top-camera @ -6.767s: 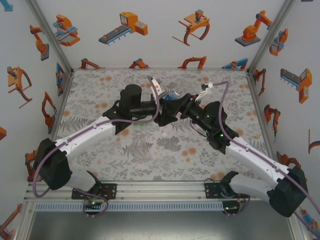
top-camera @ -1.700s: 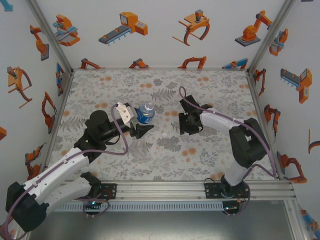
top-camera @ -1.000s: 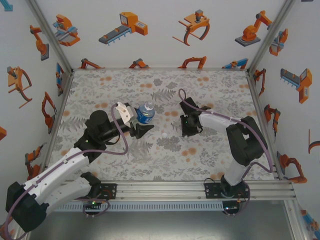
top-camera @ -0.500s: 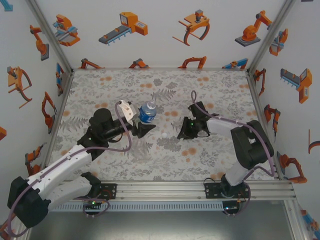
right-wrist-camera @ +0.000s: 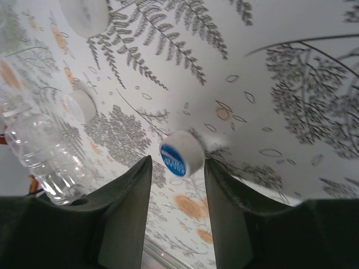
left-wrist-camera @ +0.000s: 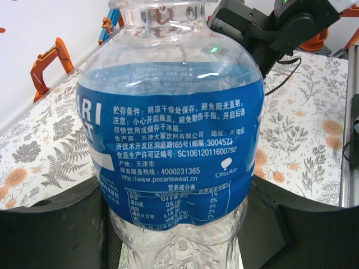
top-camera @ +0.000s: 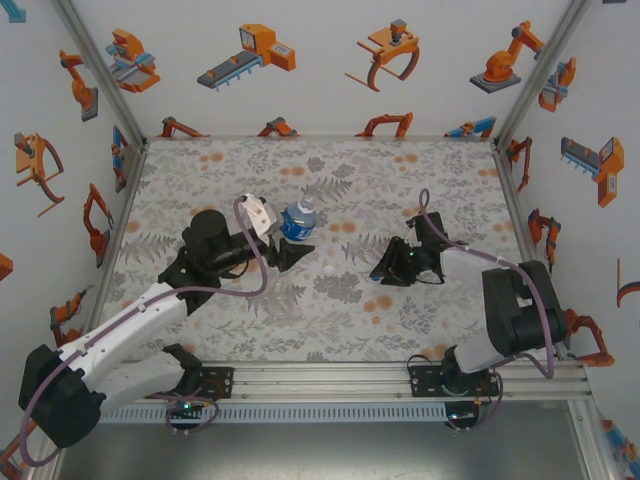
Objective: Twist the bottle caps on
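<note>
The blue-labelled bottle (top-camera: 297, 221) is held in the air left of the table's middle, and my left gripper (top-camera: 291, 251) is shut on its lower body. In the left wrist view the bottle (left-wrist-camera: 171, 129) sits close between both dark fingers (left-wrist-camera: 53, 224), with its neck (left-wrist-camera: 160, 11) uncapped. One small whitish cap (top-camera: 328, 270) lies on the table to the bottle's right. My right gripper (top-camera: 384, 272) is low and open, further right of that cap. In the right wrist view the blue-topped cap (right-wrist-camera: 180, 154) lies just beyond the open fingertips (right-wrist-camera: 132, 185), touching neither.
The right wrist view has two more blurred whitish round caps (right-wrist-camera: 84, 14) (right-wrist-camera: 84, 105) farther off and a clear bottle part (right-wrist-camera: 39, 148) at the left edge. The flower-patterned table (top-camera: 330, 330) is walled on three sides, with the arms' rail along the near edge.
The right gripper has come down close to the cap on the table. The left gripper has shifted left, still holding the bottle.
</note>
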`<move>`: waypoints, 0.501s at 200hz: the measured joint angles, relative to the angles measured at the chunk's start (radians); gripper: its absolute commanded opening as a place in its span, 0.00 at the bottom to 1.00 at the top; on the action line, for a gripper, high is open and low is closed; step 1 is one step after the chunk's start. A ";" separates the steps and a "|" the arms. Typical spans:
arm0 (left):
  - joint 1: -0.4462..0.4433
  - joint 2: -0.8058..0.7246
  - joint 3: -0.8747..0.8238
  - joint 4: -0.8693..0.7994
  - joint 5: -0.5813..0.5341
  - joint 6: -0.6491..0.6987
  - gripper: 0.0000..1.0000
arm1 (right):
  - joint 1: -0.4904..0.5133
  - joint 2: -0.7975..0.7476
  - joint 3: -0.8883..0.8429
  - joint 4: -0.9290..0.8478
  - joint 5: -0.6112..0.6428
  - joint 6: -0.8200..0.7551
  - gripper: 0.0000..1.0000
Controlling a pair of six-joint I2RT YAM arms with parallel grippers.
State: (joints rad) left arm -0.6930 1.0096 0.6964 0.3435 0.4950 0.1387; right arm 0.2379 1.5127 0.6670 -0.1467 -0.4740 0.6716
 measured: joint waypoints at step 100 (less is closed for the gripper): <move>0.000 -0.003 0.003 -0.023 -0.005 -0.003 0.00 | 0.171 -0.051 0.169 -0.252 0.319 -0.074 0.49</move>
State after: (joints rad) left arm -0.6930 1.0065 0.6994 0.3210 0.4900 0.1356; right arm 0.4088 1.4612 0.8360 -0.3985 -0.1547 0.5972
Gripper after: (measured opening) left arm 0.611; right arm 0.478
